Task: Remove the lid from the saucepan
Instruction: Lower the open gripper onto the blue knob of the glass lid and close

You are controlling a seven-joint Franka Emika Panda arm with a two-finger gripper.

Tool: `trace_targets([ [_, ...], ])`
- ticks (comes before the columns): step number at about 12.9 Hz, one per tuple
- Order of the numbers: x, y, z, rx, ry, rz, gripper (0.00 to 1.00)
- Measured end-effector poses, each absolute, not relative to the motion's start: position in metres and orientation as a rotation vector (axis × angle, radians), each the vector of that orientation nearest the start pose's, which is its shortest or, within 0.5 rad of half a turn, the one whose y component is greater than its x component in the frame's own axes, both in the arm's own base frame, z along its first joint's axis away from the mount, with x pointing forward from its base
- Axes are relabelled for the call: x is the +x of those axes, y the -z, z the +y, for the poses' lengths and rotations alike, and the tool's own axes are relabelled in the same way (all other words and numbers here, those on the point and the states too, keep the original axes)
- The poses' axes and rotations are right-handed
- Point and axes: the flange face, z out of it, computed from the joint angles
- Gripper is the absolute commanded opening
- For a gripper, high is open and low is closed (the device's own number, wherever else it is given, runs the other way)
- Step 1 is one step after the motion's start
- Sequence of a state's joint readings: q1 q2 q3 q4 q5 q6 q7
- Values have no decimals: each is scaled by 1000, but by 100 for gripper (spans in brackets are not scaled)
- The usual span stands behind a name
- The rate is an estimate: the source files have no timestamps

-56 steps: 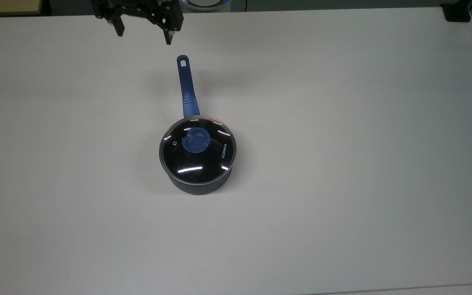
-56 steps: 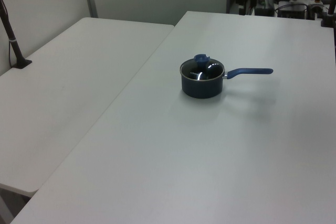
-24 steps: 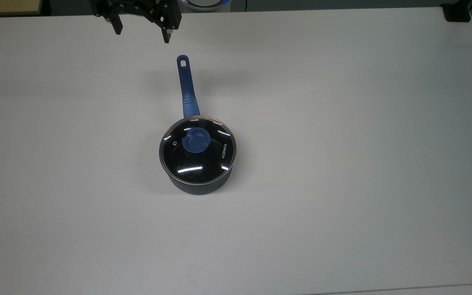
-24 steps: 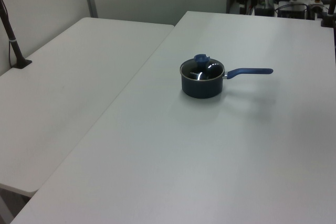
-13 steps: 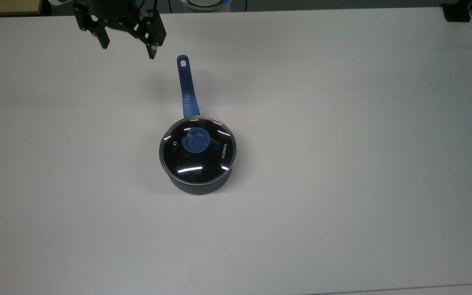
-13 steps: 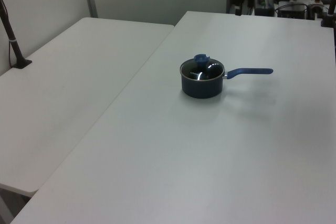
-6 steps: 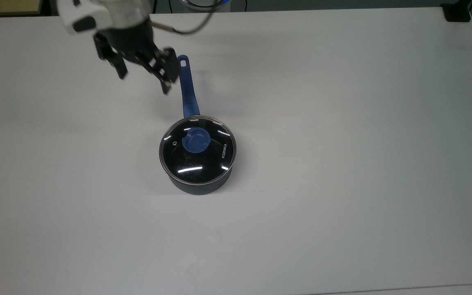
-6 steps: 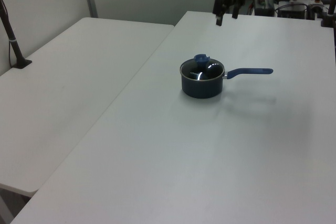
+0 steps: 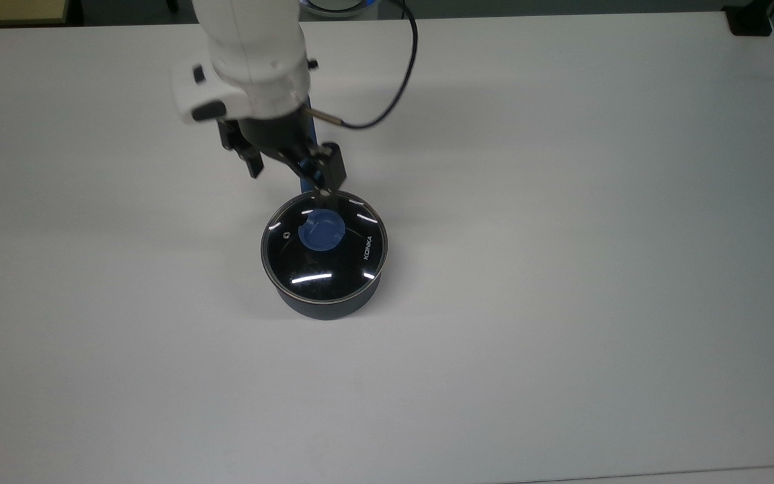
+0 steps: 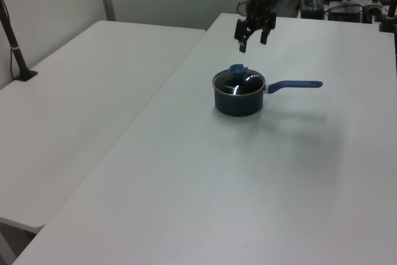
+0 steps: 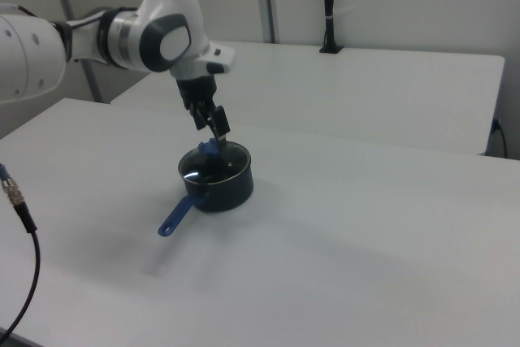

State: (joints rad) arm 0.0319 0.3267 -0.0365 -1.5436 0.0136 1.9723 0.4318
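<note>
The dark navy saucepan (image 9: 326, 304) stands mid-table with the glass lid (image 9: 333, 265) seated on it, blue knob (image 9: 322, 230) up. In the top view its blue handle (image 9: 306, 176) is mostly hidden under my arm; it shows whole in the left view (image 10: 295, 84). My gripper (image 9: 289, 180) is open, empty, and hovers above the handle's root at the lid's rim. In the left view the gripper (image 10: 252, 43) hangs well above the knob (image 10: 237, 68), apart from it. In the right view the gripper (image 11: 210, 127) is just over the saucepan (image 11: 223, 191).
The white table (image 9: 562, 269) has wide bare room on every side of the pan. A black cable (image 9: 394, 101) trails from my arm. A second table (image 10: 74, 103) with a black post (image 10: 15, 48) adjoins at the left view's left. A black block (image 9: 750, 20) sits at one corner.
My gripper has travelled from the table's far edge down toward the pan and now hangs over the handle's root by the lid. It stayed open. Pan and lid have not moved.
</note>
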Motion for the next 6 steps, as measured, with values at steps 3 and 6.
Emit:
trace_targets([
  [3,679,-445,15,-3057,111,659,100],
  [6,686,-438,24,-3044,156,680,100],
])
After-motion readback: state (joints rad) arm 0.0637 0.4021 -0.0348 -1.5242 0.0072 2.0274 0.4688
